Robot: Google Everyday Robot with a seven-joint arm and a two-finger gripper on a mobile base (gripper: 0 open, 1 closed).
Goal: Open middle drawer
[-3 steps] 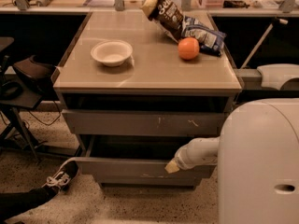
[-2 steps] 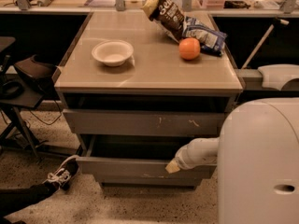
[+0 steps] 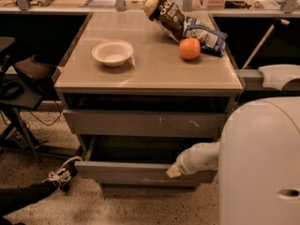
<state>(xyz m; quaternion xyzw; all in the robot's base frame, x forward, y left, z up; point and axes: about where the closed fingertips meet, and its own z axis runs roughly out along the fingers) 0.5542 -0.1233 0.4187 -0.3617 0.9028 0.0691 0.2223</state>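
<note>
The middle drawer point(image 3: 126, 172) is the plain grey front low on the cabinet. It stands pulled out a little, with a dark gap showing behind its top edge. My gripper point(image 3: 172, 171) is at the end of the white arm that reaches in from the right. It sits at the top edge of this drawer's front, right of centre, and touches or nearly touches it. The grey front with white scratch marks point(image 3: 140, 123) is above it and sits further back. The cabinet's narrower grey base point(image 3: 145, 185) shows just below the middle drawer.
On the cabinet top point(image 3: 150, 74) are a white bowl point(image 3: 112, 52), an orange point(image 3: 190, 48) and snack bags point(image 3: 183, 22). A chair and cables point(image 3: 23, 83) stand at the left. A shoe point(image 3: 58, 176) lies on the floor by the drawer's left corner. The robot's white body point(image 3: 260, 163) fills the right.
</note>
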